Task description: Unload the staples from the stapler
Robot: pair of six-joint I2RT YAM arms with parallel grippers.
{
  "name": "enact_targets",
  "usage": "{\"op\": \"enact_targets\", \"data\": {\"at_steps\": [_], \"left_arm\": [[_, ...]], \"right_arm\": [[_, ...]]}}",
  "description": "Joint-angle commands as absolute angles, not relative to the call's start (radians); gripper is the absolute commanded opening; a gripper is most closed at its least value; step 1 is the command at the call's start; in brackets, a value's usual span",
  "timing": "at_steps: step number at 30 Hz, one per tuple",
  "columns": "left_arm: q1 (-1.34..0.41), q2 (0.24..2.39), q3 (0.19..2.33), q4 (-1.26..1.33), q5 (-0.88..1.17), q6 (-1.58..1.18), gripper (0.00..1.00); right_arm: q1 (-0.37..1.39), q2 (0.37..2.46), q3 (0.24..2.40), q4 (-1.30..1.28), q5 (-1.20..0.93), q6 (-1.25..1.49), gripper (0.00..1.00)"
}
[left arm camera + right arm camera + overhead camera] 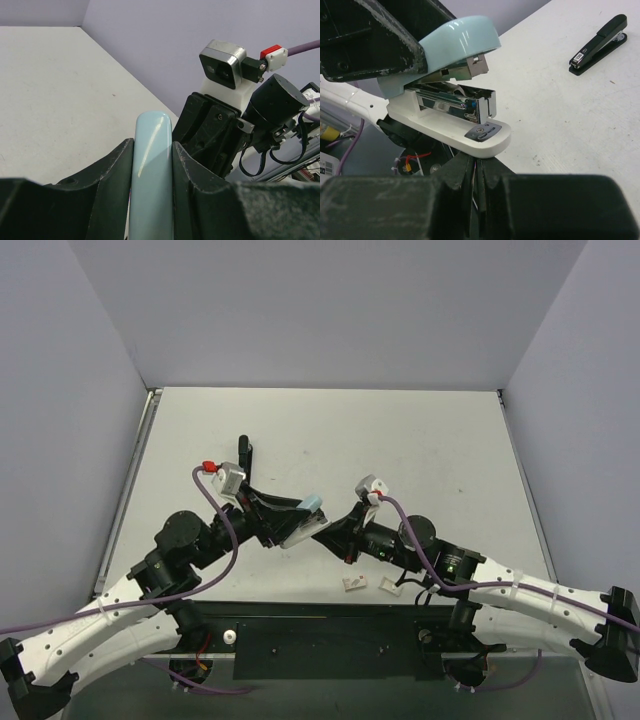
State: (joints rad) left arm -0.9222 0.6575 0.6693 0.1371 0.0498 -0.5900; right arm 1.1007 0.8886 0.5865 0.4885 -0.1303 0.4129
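Note:
A stapler with a pale blue top (pixel 455 40) and a white base (pixel 452 134) hangs above the table, tilted. My left gripper (pixel 152 150) is shut on its blue top (pixel 152 170), one finger on each side. The top is lifted a little off the chrome magazine (pixel 451 102); no staples can be made out in it. My right gripper (pixel 479 162) is shut, its fingertips just under the front end of the white base, holding nothing. From above, the stapler (pixel 306 519) lies between the left gripper (pixel 283 523) and the right gripper (pixel 326 531).
A black stapler (pixel 246 454) lies closed on the table behind the left arm, also in the right wrist view (pixel 599 44). Two small white pieces (pixel 352 583) (pixel 388 585) rest near the table's front edge. Purple walls (pixel 320 310) close in the back and sides.

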Motion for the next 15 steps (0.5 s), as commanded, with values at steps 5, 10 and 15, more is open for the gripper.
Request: {"op": "enact_targets", "data": {"at_steps": [5,10,15], "left_arm": [[-0.928,0.63,0.684,0.112,0.13,-0.63,0.0],[-0.927,0.609,0.67,0.094,0.155,-0.655,0.0],[-0.928,0.597,0.657,0.094,0.198,-0.687,0.0]], "right_arm": [[1.108,0.907,0.689,0.457,-0.11,0.331,0.0],[1.106,0.919,0.724,0.445,-0.136,0.308,0.0],[1.106,0.927,0.756,0.426,-0.143,0.272,0.0]]}}
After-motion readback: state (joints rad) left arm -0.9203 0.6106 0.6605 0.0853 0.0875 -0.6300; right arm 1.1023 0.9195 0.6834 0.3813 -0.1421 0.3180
